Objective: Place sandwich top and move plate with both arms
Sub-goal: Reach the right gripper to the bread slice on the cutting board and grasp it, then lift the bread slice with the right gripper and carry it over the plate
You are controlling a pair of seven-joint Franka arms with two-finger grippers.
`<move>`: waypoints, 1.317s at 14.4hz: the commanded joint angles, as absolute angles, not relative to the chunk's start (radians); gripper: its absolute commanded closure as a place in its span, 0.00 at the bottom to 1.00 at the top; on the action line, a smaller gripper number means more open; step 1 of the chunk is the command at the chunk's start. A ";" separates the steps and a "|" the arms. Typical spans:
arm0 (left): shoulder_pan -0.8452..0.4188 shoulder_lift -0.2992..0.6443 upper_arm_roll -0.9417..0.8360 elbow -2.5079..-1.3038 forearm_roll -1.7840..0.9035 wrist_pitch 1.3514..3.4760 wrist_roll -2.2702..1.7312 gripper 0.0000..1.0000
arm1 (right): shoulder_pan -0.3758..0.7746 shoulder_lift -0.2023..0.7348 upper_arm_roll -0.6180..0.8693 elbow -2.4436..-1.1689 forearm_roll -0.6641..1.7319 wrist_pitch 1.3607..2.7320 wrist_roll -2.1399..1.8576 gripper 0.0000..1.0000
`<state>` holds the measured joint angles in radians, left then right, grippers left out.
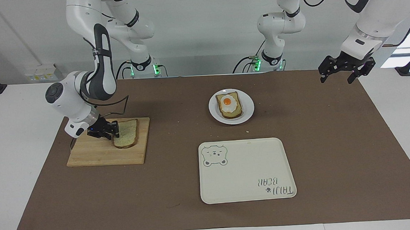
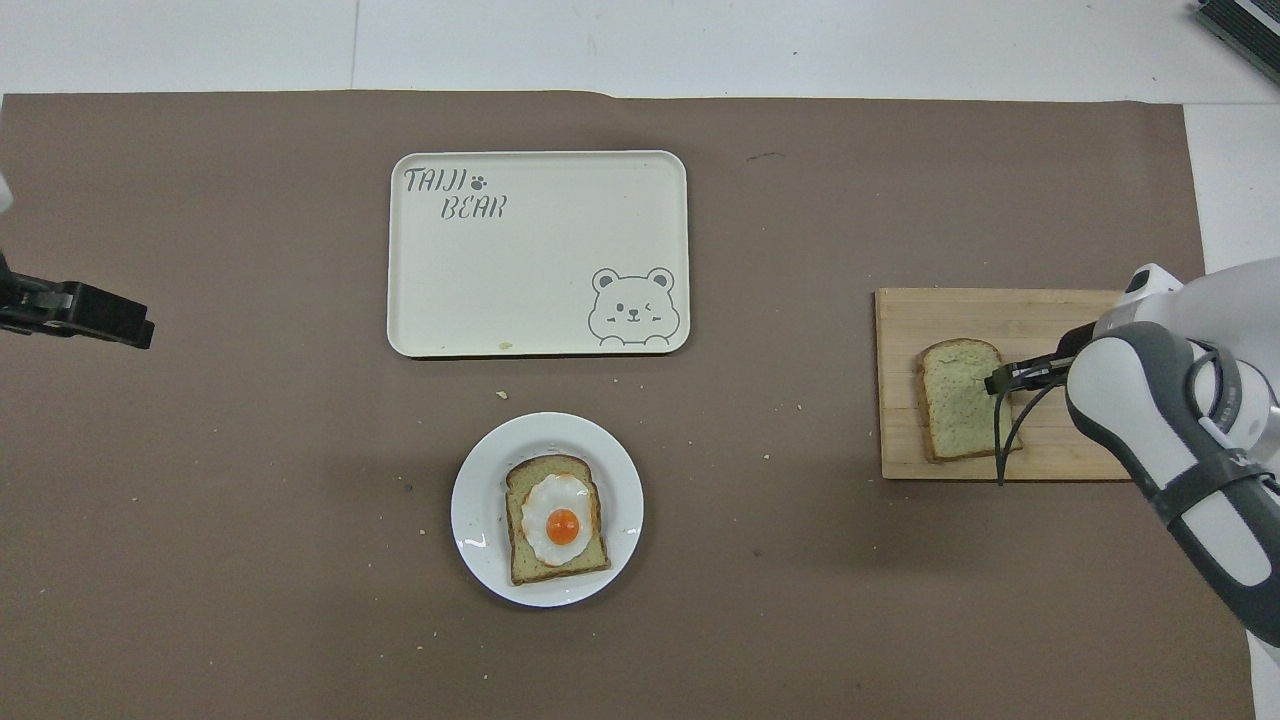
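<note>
The sandwich top [image 1: 126, 134] lies flat on a wooden cutting board [image 1: 98, 154] toward the right arm's end of the table; it also shows in the overhead view [image 2: 958, 400]. My right gripper [image 1: 109, 131] is low over the board, right at the slice's side edge [image 2: 1005, 378]. The white plate [image 1: 248, 109] sits mid-table, nearer to the robots than the tray, and bears a bread slice with a fried egg [image 1: 229, 105]. My left gripper [image 1: 346, 70] waits open and empty, raised over the mat's edge at the left arm's end [image 2: 100, 320].
A cream bear-print tray [image 1: 246, 169] lies empty, farther from the robots than the plate [image 2: 480, 490]. A brown mat [image 1: 332, 140] covers most of the white table. Crumbs dot the mat around the plate.
</note>
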<state>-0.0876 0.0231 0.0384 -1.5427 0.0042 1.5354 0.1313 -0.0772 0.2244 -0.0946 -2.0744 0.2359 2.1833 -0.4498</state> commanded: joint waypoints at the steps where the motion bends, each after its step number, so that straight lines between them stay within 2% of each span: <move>1: -0.086 0.015 0.040 -1.552 0.014 1.534 0.141 0.00 | -0.092 0.216 -0.089 -2.097 0.279 2.203 -0.436 1.00; 9: -0.086 0.015 0.040 -1.552 0.014 1.534 0.141 0.00 | -0.091 0.206 -0.089 -2.059 0.281 2.166 -0.422 1.00; 19: -0.086 0.014 0.038 -1.552 0.012 1.534 0.141 0.00 | -0.081 0.104 -0.077 -1.893 0.284 1.806 -0.296 1.00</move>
<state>-0.0876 0.0231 0.0384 -1.5427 0.0042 1.5354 0.1313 -0.0731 0.1194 -0.0864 -1.9172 0.2579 1.8660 -0.3174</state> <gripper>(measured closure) 0.000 0.956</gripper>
